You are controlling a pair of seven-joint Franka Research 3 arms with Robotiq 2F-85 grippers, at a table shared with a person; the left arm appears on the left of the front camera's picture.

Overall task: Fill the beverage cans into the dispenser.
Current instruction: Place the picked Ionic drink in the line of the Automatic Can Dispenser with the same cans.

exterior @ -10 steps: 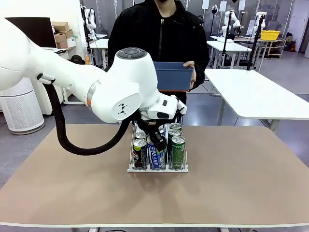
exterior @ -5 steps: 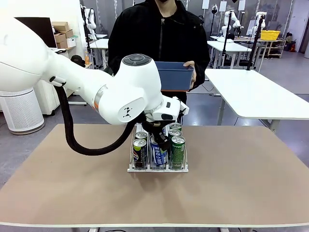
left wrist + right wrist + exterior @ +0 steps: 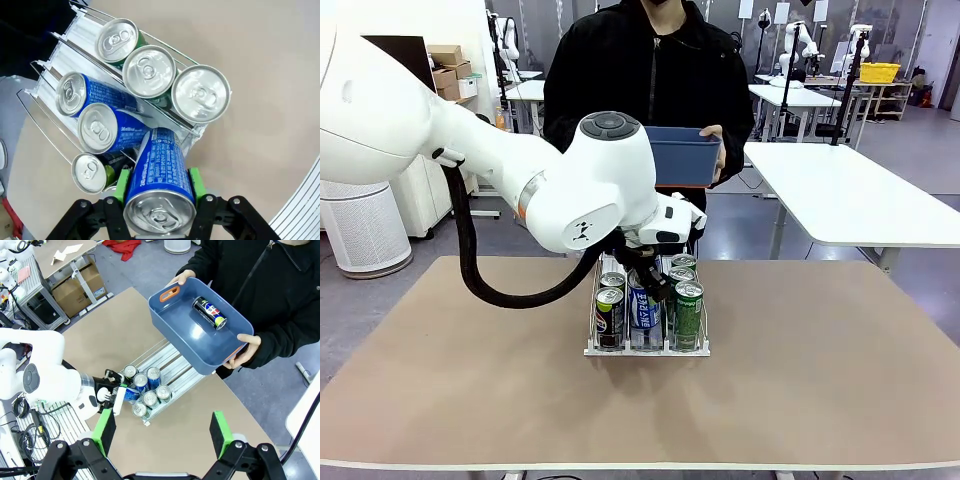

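- Left gripper (image 3: 160, 186): green pads clamped on a smooth blue can (image 3: 159, 167) with a silver top. Its white print is too small to read. It tilts at the front of the middle lane.
- Dispenser (image 3: 57, 52): white base, thin wire rails. Three green cans (image 3: 149, 71) fill one lane, and two more blue ones stand in the middle lane.
- Right gripper (image 3: 163, 432): jaws wide apart, nothing between.
- A person's hands (image 3: 245, 347) hold a blue plastic bin (image 3: 192, 342); a black can (image 3: 210, 312) lies in it.
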